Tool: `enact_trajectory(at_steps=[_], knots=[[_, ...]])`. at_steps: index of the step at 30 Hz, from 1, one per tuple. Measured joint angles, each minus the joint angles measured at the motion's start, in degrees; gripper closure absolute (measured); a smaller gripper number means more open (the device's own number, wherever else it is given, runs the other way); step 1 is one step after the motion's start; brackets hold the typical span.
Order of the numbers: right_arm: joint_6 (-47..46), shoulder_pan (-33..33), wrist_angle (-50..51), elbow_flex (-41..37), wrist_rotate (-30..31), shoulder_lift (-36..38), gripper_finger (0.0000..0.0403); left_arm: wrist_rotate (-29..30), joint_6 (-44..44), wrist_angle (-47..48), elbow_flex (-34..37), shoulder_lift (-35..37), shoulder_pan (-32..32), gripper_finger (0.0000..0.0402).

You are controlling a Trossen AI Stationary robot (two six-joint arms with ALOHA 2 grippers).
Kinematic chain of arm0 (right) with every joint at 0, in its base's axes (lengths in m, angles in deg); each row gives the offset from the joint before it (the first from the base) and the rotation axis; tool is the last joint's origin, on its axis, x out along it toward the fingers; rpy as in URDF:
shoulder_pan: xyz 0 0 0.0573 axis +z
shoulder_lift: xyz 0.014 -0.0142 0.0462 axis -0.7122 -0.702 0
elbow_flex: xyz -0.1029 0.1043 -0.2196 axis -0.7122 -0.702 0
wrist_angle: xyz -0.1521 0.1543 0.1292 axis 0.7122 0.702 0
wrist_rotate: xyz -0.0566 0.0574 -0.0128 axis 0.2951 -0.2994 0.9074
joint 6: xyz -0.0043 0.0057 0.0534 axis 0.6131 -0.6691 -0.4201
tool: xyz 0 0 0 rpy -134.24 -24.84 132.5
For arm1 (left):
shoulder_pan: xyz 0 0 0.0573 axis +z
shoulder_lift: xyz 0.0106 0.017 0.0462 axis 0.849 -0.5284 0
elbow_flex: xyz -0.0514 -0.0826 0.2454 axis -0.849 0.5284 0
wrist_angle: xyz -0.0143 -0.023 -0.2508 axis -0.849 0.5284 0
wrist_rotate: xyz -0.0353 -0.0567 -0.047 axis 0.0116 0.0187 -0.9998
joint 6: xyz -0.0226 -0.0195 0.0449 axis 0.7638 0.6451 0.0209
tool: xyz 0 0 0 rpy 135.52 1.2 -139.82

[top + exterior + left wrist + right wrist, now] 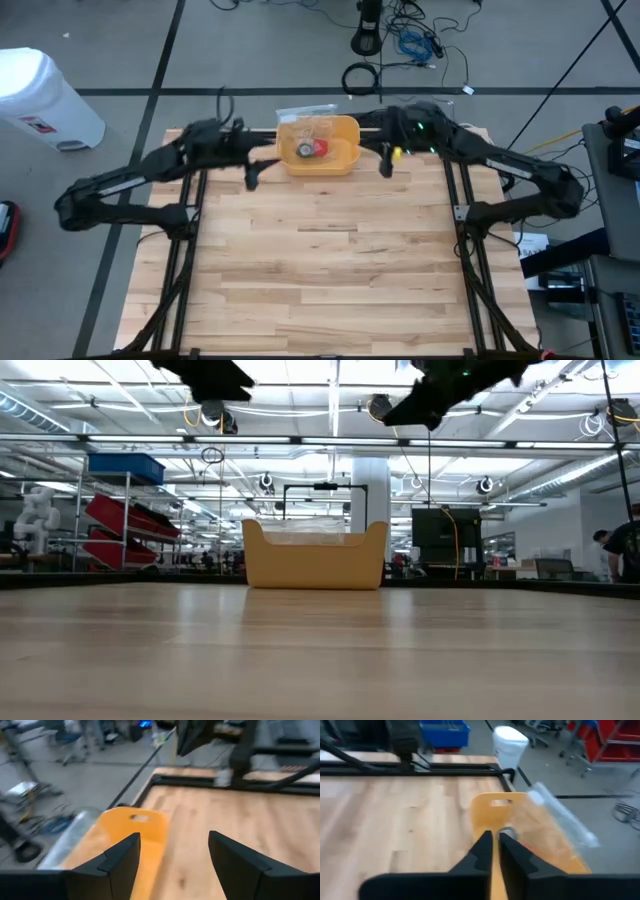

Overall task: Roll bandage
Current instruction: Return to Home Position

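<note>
High view: bin [345, 160] on table [320, 270]; left end effector [173, 835] released, right end effector [494, 836] clenched.

A yellow plastic bin [315, 565] with raised ends stands far back on the pale wooden worktop [320, 650]. A clear plastic bag [315, 537] shows just above its rim. Dark parts of the left arm [205, 378] and the right arm [440, 390] hang at the top, well above the bin. Behind, a rack holds a blue crate [125, 465] and red trays [125, 520]; a person [625, 555] stands at the right edge.
</note>
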Motion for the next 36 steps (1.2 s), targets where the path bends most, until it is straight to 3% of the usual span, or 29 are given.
enact_trajectory(at_steps=[6,13,22,30,36], knots=[[-7.6,7.6,-6.6,-11.6,0.0,10.2,0.0402,0.7,4.3,-3.8,8.9,9.4,-10.7,0.0203],[-14.2,17.7,-22.2,-26.3,2.3,18.9,0.0403,10.0,5.2,-7.6,17.7,14.5,-23.1,0.0257],[-19.0,23.4,-39.4,-42.7,6.7,26.8,0.0403,15.2,6.7,-16.4,28.0,19.9,-30.4,0.0292],[-19.9,23.9,-39.7,-47.2,8.1,33.9,0.0403,18.8,8.4,-17.7,33.2,24.2,-32.2,0.0300],[-19.8,23.9,-31.6,-47.1,8.1,41.6,0.0403,19.6,9.2,-18.2,36.3,28.7,-32.8,0.0300]])
